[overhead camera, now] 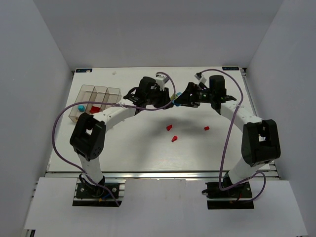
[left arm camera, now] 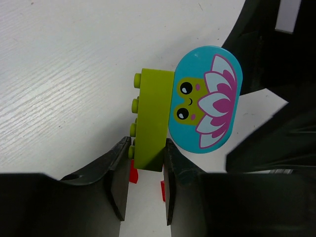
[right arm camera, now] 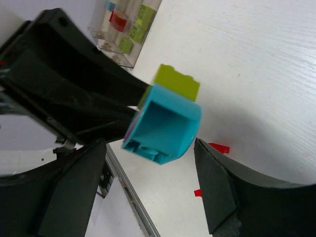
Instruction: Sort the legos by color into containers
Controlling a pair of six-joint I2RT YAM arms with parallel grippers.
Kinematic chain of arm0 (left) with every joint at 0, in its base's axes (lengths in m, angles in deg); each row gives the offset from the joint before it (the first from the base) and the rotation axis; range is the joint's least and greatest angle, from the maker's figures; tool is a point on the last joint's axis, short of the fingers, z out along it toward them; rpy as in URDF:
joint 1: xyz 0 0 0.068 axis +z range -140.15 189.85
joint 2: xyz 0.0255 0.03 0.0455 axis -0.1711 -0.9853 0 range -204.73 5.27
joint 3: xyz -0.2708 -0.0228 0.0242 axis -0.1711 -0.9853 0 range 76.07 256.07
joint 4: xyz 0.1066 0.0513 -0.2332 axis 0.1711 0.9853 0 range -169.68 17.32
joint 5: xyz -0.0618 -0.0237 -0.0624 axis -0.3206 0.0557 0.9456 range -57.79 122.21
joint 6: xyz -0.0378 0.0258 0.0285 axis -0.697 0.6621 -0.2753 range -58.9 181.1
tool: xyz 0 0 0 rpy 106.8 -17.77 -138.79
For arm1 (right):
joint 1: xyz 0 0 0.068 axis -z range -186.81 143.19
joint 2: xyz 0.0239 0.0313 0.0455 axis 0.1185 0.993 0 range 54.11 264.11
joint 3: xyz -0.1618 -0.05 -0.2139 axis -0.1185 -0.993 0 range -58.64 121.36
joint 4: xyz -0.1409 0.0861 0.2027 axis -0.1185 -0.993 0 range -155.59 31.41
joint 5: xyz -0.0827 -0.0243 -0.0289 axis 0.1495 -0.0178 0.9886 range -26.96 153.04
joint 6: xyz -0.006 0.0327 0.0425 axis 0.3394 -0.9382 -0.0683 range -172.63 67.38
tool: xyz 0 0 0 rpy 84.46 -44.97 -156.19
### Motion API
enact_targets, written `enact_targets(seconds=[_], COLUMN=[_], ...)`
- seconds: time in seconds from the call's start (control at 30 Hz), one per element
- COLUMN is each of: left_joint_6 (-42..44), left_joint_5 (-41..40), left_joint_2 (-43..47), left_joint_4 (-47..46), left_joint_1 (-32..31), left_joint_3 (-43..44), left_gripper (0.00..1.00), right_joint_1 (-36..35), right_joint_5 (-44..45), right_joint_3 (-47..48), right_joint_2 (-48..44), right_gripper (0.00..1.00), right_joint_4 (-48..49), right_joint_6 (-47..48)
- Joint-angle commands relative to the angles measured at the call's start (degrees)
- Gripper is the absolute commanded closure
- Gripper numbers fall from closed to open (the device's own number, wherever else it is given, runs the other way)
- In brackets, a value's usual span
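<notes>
- Top view: left claw (overhead camera: pixel 167 98) and right claw (overhead camera: pixel 181 100) meet at the back centre of the bench (overhead camera: pixel 148 155), with the cyan brick (overhead camera: pixel 174 103) between them. Red bits (overhead camera: pixel 169 127) lie loose nearer the arm bases. Containers (overhead camera: pixel 98 96) sit back left.
- Left wrist: left claw (left arm camera: pixel 147 154) is clamped on the lime green brick (left arm camera: pixel 150 123). The cyan brick (left arm camera: pixel 207 103), with a frog print, is joined to its side.
- Right wrist: right claw (right arm camera: pixel 148 145) is spread wide, straddling the cyan brick (right arm camera: pixel 165 126). There is a gap at the left finger. Containers (right arm camera: pixel 123 29) hold red and lime bricks.
</notes>
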Motion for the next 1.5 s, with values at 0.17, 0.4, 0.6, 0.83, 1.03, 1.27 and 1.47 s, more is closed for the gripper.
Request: enact_targets(seconds=[0.17, 0.4, 0.6, 0.83, 1.03, 1.27, 1.47], left_joint_6=[1.2, 2.0, 3.0, 3.5, 3.5, 3.8, 4.9], left_joint_5=[-1.8, -2.3, -3.2, -3.6, -3.4, -3.6, -3.9], left_joint_2=[0.8, 0.2, -0.2, -0.3, -0.1, -0.1, 0.2], left_joint_4=[0.9, 1.5, 2.3, 2.8, 2.7, 3.0, 3.2], left_joint_1=[-1.3, -1.3, -1.8, -2.4, -2.9, -2.9, -3.4], left_joint_3=[3.4, 3.4, 3.5, 3.5, 3.4, 3.6, 2.8], left_gripper=[1.0, 1.0, 1.0, 1.0, 1.0, 1.0, 1.0], right_joint_1=[-0.6, -0.4, -0.3, 0.1, 0.2, 0.3, 0.9], right_joint_5=[4.8, 4.5, 3.5, 3.6, 3.9, 4.1, 2.9], right_joint_3=[2.1, 1.5, 1.9, 2.0, 2.4, 2.1, 1.7], right_joint_2=[0.0, -0.2, 0.7, 0.9, 1.6, 1.7, 2.6], right_gripper=[0.4, 0.57, 0.47, 0.37, 0.39, 0.62, 1.0], right_joint_4=[-2.2, -0.5, -0.2, 0.1, 0.6, 1.1, 2.3], right_joint_6=[0.5, -0.9, -1.9, -2.4, -3.1, -3.4, -4.4])
